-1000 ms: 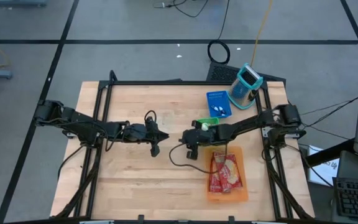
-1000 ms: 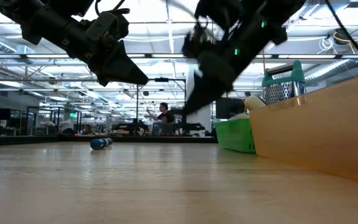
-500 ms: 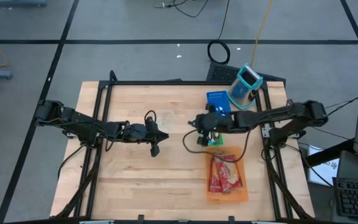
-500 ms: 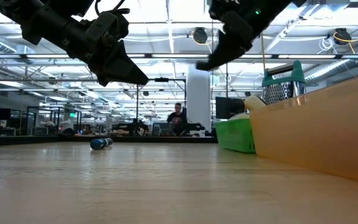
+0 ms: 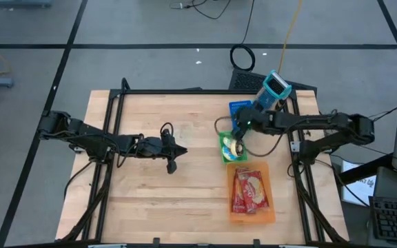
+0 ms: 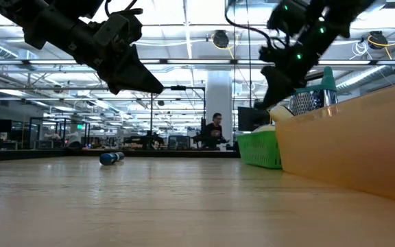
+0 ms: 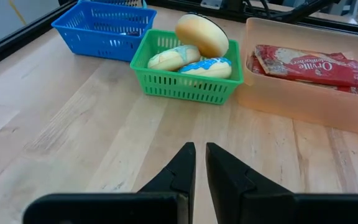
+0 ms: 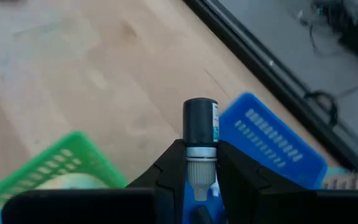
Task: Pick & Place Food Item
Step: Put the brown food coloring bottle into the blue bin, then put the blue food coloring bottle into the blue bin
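The right tool (image 8: 199,163) holds a small bottle (image 8: 200,138) up in the air.

The bottle has a pale grey cap and sits pinched between this tool's two fingers (image 8: 168,163). Below this tool and a bit to one side is the green basket (image 5: 229,147), and just past it is the blue basket (image 5: 241,113). In the green basket are three donuts (image 7: 199,51): a plain one on top, and two with blue icing under it. Next to that basket is an orange tray (image 7: 303,93) with red snack packs (image 7: 309,61) in it. The left tool (image 7: 200,163) hangs over the bare wood surface (image 5: 157,193), well apart from the baskets, with its fingers squeezed nearly together and nothing between them. Far behind the surface, a person (image 6: 215,127) is in the room.
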`<state>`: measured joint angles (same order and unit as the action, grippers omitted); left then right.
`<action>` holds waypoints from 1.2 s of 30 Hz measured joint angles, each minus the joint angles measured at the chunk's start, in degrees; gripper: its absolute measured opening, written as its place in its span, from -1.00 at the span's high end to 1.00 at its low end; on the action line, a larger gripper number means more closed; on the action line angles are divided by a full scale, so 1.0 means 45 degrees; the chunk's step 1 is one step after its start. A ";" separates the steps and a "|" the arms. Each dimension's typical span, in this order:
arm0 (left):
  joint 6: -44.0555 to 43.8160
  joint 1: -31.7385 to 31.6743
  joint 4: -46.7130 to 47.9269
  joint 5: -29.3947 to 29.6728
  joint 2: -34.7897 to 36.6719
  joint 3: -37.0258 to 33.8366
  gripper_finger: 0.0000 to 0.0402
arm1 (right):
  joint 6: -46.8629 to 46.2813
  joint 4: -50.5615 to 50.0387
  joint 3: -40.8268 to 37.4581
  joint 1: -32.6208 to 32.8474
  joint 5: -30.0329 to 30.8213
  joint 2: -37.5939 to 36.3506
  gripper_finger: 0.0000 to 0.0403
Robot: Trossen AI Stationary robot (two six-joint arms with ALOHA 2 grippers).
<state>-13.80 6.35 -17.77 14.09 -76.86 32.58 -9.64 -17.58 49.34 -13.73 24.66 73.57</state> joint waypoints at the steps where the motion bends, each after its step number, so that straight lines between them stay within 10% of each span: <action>1: 0.0005 -0.0002 -0.0002 0.0000 0.0000 0.0000 0.83 | -0.0150 0.0292 -0.0369 -0.0399 -0.0266 -0.0204 0.70; 12: 0.0032 -0.0001 -0.0003 0.0005 0.0000 0.0000 0.83 | -0.1204 0.2219 -0.3300 -0.3006 -0.2208 -0.1177 0.67; 27: -0.0358 0.0021 -0.0037 0.0114 0.0000 0.0000 0.82 | -0.1693 0.3039 -0.3740 -0.3207 -0.2249 -0.1267 0.12; 36: -0.2735 0.0127 0.2978 -0.0901 0.0000 0.0015 0.82 | -0.2097 0.3026 -0.3740 -0.3003 -0.4734 -0.3550 0.01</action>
<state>-26.10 6.92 -4.36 10.03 -76.86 32.64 -19.08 -3.97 32.51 -27.24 3.35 57.60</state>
